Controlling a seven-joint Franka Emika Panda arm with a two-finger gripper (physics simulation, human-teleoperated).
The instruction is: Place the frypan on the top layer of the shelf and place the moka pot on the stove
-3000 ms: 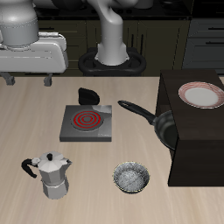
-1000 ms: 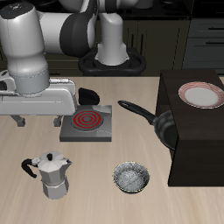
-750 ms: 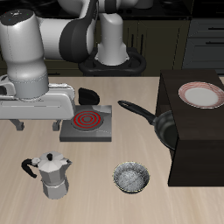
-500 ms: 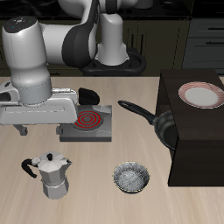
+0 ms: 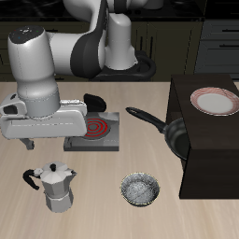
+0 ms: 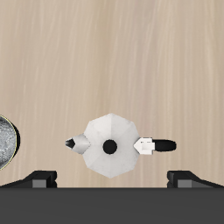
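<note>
The silver moka pot (image 5: 54, 185) stands upright on the table in front of the stove (image 5: 96, 133); the wrist view shows the moka pot (image 6: 109, 146) from straight above, with its spout and black handle pointing to opposite sides. My gripper (image 5: 47, 144) hangs open just above it, and the fingers (image 6: 39, 178) sit wide apart, clear of the pot. The black frypan (image 5: 177, 136) sits low against the left side of the dark shelf (image 5: 213, 154), its long handle sticking out toward the stove.
A white plate with a pink rim (image 5: 214, 101) rests on the shelf top. A small silvery patterned bowl (image 5: 140, 190) sits on the table between the moka pot and the shelf, and its rim (image 6: 4, 149) also shows in the wrist view.
My gripper has travelled forward and down from behind the stove to just above the moka pot. The pot, frypan, bowl and plate have stayed where they were.
</note>
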